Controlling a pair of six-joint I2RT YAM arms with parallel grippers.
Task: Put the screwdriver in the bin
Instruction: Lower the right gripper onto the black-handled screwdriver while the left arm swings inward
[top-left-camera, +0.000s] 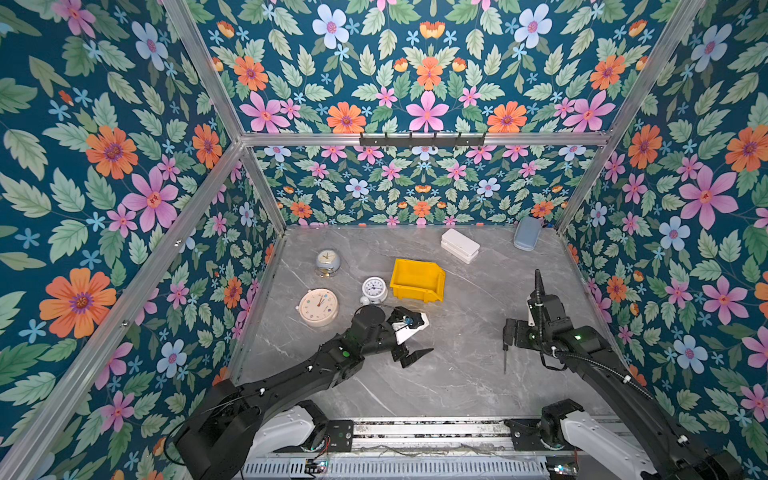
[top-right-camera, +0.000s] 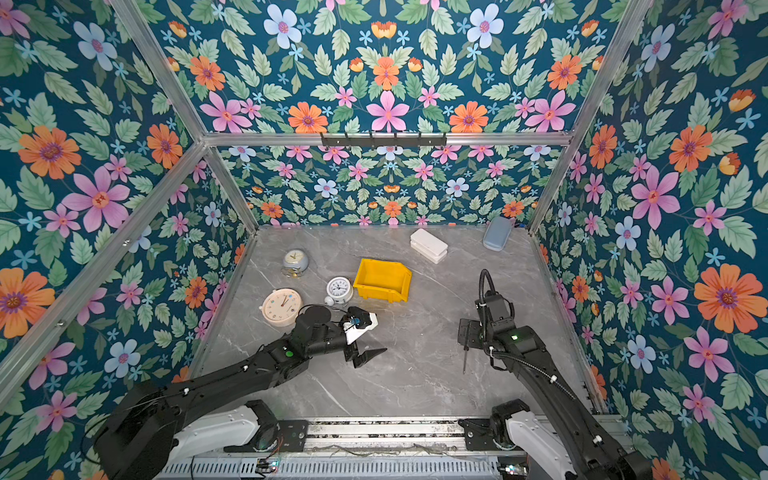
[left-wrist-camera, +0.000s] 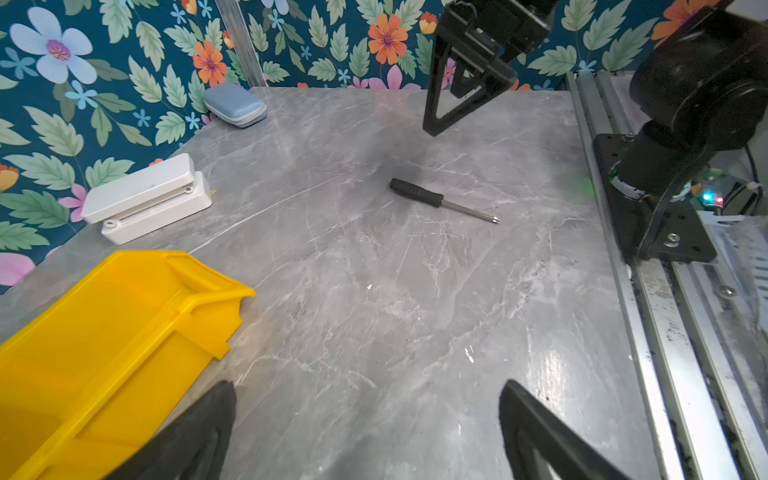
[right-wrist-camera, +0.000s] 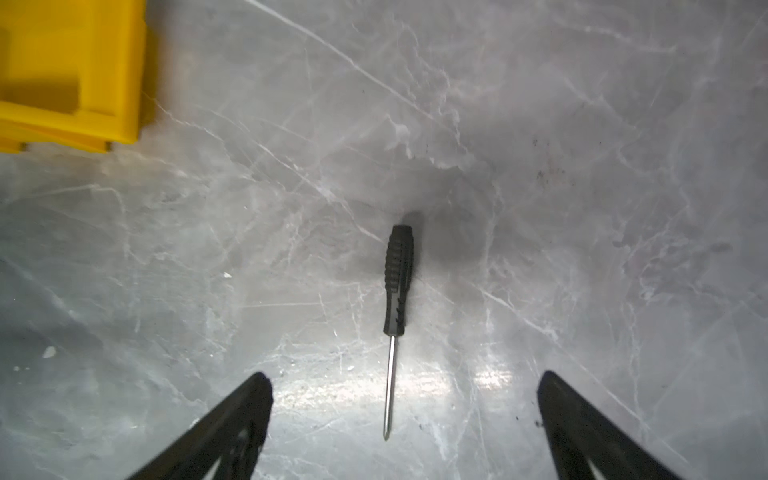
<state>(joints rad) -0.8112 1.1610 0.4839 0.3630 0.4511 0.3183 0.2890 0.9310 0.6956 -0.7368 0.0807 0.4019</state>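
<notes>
Room around the screwdriver (right-wrist-camera: 398, 282) is generous. It lies flat on the right half of the grey table (top-left-camera: 457, 386), black handle toward the far side and silver tip toward the near rail (top-left-camera: 415, 428), with bare surface on every side. The right gripper (right-wrist-camera: 404, 384) hovers over it, clear of the table. Its jaws are spread wide, one on each side of the shaft, and touch nothing. In both top views the gripper covers the handle and only the shaft shows on its near side. The right arm stands between the screwdriver and the right wall.

The yellow bin (top-left-camera: 415, 293) sits near the middle of the table, far and left of the screwdriver, open top up, its inside showing only bare yellow. An unbroken stretch of table lies between the two.

A white alarm clock (top-left-camera: 374, 289) stands just beside the bin's left wall. A cream round clock (top-left-camera: 318, 306) lies further left and nearer, and a blue-grey clock (top-left-camera: 327, 262) stands further left and farther back. A white lidded box (top-left-camera: 460, 245) lies far and right of the bin, apart from it. A blue-grey case (top-left-camera: 527, 233) sits in the far right corner.

The left gripper (left-wrist-camera: 368, 386) hangs over the table on the near side of the bin and the alarm clock. Its jaws are apart with only table between them. In the left wrist view the bin's side is just beside one of them.
</notes>
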